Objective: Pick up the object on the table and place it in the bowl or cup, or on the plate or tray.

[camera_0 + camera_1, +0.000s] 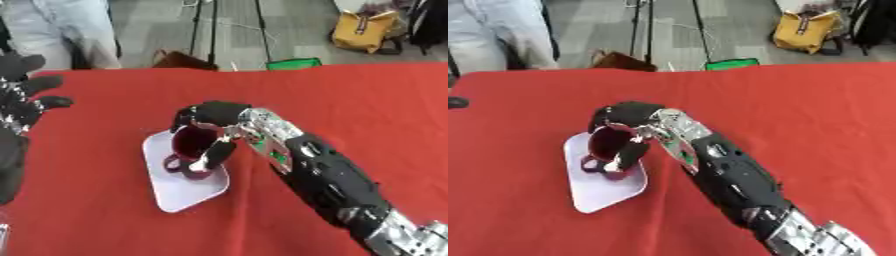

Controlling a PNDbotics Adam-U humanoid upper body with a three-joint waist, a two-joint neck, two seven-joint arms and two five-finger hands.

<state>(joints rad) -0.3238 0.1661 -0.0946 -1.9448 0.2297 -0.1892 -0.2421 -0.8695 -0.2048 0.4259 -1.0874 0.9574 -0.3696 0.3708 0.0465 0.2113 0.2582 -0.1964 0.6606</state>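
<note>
fingers (194, 116) curl round mug (188, 145), half hiding it.

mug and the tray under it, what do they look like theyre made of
The mug looks like glazed ceramic, though glossy plastic is possible: dark maroon, thick wall and a chunky handle. The tray looks like plastic or melamine: thin, flat, pale lavender-white, rounded corners, matte. The right hand is curled round the mug.
</note>
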